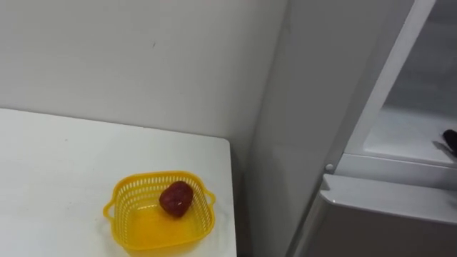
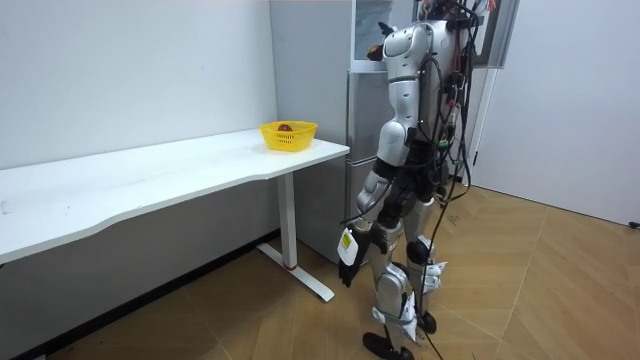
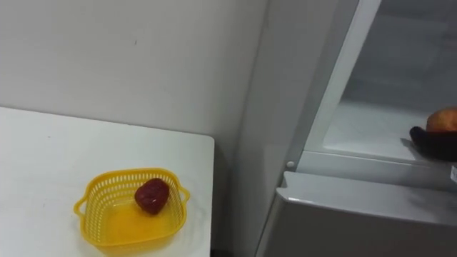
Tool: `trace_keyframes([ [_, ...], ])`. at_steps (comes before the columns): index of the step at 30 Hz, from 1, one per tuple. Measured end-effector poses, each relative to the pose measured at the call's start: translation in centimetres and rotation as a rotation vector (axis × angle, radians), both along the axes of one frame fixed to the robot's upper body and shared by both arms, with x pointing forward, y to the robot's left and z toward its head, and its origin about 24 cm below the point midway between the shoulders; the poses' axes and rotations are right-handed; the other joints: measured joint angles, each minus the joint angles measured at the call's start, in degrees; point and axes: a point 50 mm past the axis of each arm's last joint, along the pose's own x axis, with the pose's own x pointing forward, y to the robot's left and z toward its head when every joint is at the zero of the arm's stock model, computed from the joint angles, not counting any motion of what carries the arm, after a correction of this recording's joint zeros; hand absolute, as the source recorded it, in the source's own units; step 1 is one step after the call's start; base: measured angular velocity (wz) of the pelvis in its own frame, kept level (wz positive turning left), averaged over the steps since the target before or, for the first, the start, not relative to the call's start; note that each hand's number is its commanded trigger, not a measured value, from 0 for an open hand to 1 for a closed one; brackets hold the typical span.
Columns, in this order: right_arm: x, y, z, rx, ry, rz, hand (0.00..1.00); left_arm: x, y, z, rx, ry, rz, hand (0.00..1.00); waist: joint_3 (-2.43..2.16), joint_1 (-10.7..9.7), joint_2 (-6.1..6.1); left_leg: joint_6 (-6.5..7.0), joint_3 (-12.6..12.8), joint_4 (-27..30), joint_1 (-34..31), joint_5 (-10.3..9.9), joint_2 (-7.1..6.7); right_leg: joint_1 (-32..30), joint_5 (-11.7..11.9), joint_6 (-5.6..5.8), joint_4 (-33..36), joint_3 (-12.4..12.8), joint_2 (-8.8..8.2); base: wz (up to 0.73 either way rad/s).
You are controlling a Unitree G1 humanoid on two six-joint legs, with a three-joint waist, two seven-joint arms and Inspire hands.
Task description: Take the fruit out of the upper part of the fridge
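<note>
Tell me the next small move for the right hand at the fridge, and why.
Probably close the right hand on the orange fruit in the open upper compartment, if it isn't closed on it already. The fruit sits right against that hand at the shelf's front, and the yellow basket on the table already holds one red fruit; the grip itself is unclear.

Your robot has silver-grey shells over black joints, dark cables down its back, and a black left robot hand.

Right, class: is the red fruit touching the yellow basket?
Touching. The left eye view shows the red fruit resting inside the yellow basket, on its floor.
</note>
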Motion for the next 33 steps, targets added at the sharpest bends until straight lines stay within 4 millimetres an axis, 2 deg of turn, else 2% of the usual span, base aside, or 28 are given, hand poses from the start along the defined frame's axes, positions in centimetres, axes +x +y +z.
trace_keyframes([
  [5,0.1,0.1,-0.1,0.020,0.015,0.036,0.00,-0.1,0.0,0.0,-0.005,0.008,0.002,0.00,-0.21,-0.53,0.46,0.00,0.03,-0.01,0.11,0.00,0.01,0.12,0.00,0.00,0.01,-0.02,0.00,0.00],
  [11,0.5,-0.3,-1.0,0.124,0.044,0.076,0.00,-0.6,0.0,-0.1,-0.004,0.028,0.008,0.00,-0.22,-0.56,0.73,0.00,-0.01,-0.07,0.93,0.00,0.02,0.85,0.00,0.00,-0.06,0.02,-0.01,0.00],
  [12,0.7,-0.3,-1.0,0.135,0.055,0.091,0.42,-0.6,0.0,0.0,-0.002,0.025,0.008,0.00,-0.25,-0.66,0.77,-0.01,-0.02,-0.07,1.01,-0.01,0.03,0.82,0.00,-0.01,-0.06,0.02,-0.01,0.00],
  [13,0.8,-0.5,-0.9,0.135,0.062,0.095,0.65,-0.6,0.0,0.0,-0.002,0.026,0.008,0.00,-0.25,-0.63,0.78,-0.02,-0.03,-0.06,1.03,-0.01,0.03,0.84,0.00,-0.01,-0.06,0.01,-0.01,0.00],
  [15,1.1,-0.6,-1.1,0.139,0.096,0.116,1.00,-1.0,0.0,0.0,-0.002,0.032,0.008,0.00,-0.27,-0.67,0.93,-0.02,-0.05,0.04,1.16,-0.01,0.05,1.16,0.00,-0.01,-0.05,0.02,0.03,0.00],
  [23,1.3,-1.4,-1.6,0.150,0.165,0.150,1.00,-1.2,0.1,0.0,0.003,0.052,0.016,0.00,-0.41,-0.46,0.74,-0.03,-0.17,0.35,1.30,-0.02,0.05,1.65,0.08,-0.14,-0.10,0.09,0.04,0.00],
  [33,1.1,-1.7,-1.3,0.128,0.171,0.158,1.00,-1.4,0.2,-0.1,0.004,0.064,0.018,0.00,-0.27,-0.42,0.98,-0.10,-0.17,0.23,1.77,-0.06,0.14,1.96,0.08,-0.15,-0.15,0.13,0.13,0.00],
])
